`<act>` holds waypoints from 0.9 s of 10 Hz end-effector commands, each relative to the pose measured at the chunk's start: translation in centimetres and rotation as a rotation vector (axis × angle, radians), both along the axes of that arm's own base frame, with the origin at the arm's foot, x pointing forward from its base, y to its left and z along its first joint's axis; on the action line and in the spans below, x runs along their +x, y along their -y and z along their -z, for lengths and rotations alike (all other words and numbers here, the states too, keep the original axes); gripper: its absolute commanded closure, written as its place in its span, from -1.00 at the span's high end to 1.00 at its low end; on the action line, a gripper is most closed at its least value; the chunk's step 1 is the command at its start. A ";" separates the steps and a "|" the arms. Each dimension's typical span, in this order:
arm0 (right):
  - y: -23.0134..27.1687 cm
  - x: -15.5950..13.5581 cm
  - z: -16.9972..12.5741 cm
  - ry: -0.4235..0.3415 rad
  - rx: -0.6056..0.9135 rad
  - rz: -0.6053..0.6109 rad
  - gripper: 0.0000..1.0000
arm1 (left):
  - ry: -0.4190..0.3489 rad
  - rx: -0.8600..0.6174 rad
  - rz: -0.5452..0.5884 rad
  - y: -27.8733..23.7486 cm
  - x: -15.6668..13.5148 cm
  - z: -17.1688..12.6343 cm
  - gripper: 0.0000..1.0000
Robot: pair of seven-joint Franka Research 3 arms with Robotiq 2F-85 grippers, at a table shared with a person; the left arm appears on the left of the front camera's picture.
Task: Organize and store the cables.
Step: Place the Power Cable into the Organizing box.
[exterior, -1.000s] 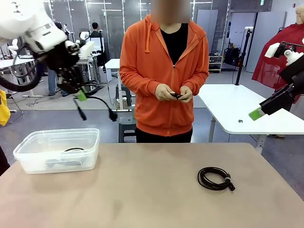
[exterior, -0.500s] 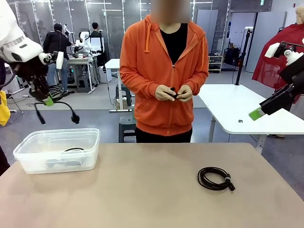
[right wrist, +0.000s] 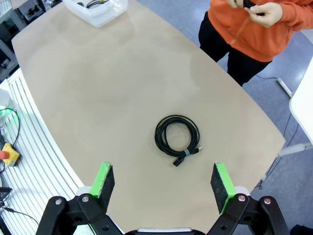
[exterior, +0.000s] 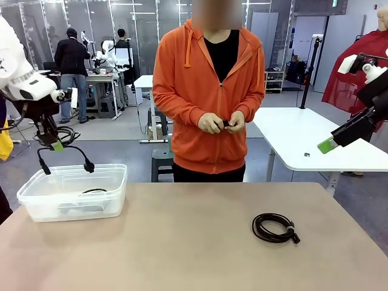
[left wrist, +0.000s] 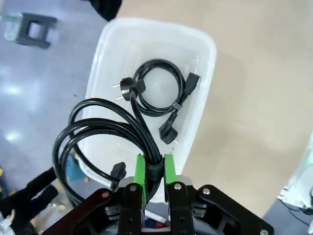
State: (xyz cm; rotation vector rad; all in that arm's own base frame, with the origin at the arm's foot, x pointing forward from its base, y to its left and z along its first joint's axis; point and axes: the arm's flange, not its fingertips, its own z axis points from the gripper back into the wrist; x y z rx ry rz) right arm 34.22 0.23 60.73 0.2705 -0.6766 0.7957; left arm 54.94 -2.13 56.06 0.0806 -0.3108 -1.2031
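My left gripper [exterior: 56, 145] [left wrist: 152, 172] is shut on a coiled black cable [exterior: 60, 148] [left wrist: 98, 129], which hangs above the clear plastic bin [exterior: 73, 193] [left wrist: 203, 68] with both plug ends dangling. Another coiled cable [left wrist: 156, 95] [exterior: 94, 191] lies in the bin. A third coiled cable [exterior: 274, 228] [right wrist: 177, 136] rests on the table at the right. My right gripper [exterior: 327, 144] [right wrist: 164, 183] is open, high above the table's right side. The person across the table holds a small black object [exterior: 225, 123] [right wrist: 250, 4] in both hands.
The tan table [exterior: 182, 242] holds the bin at its left end. A white table [exterior: 315, 139] stands behind at the right. The person in an orange hoodie [exterior: 209, 91] stands at the far edge.
My left arm has swung left and down with the cable, from beside the person to above the bin. The right arm has stayed still.
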 end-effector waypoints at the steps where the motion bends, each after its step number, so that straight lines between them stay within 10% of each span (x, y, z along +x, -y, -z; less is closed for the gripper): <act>1: 0.1 0.0 0.0 0.000 0.001 -0.006 1.00 | -0.029 -0.014 -0.054 -0.8 1.5 1.5 -0.65; 9: 0.1 0.0 0.0 0.000 0.001 -0.006 1.00 | -0.197 -0.070 -0.102 -3.3 6.0 12.8 -0.65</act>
